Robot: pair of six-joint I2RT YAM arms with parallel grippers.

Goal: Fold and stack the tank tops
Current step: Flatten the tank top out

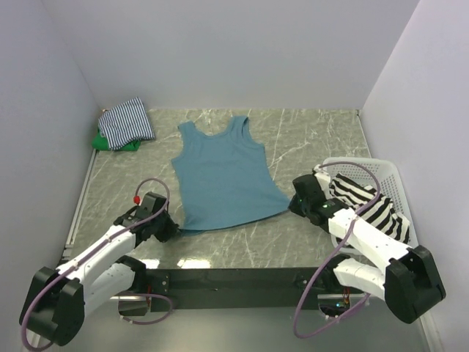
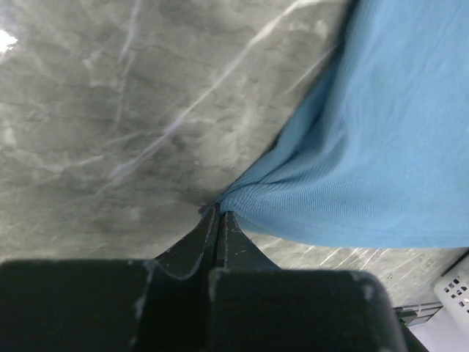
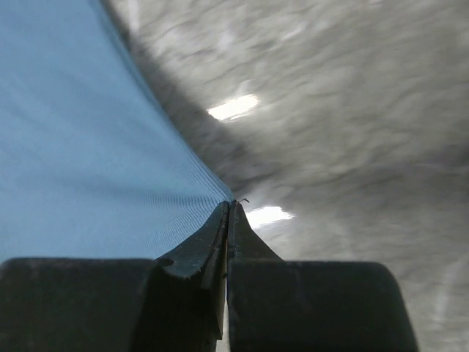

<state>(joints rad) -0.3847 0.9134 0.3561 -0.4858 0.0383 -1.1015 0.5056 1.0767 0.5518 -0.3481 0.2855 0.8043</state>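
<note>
Hem corners pinched, fold pending.
Left gripper (image 2: 218, 214) and right gripper (image 3: 230, 207) each clamped a bottom corner of the teal tank top (image 1: 223, 176), flat on the table (image 1: 315, 139); the hem likely needed lifting evenly toward the straps.

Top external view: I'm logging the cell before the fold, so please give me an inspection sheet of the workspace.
Surface: grey marble table.
Job's things: teal tank top spread flat at centre; thin-striped top lying on green top, far left corner; bold-striped top in the basket.
Clutter: white basket at right.
Grippers: left end effector and right end effector each shut on a lower corner of the teal tank top.
Cables: purple cable loops over each arm.
Surroundings: white walls.
</note>
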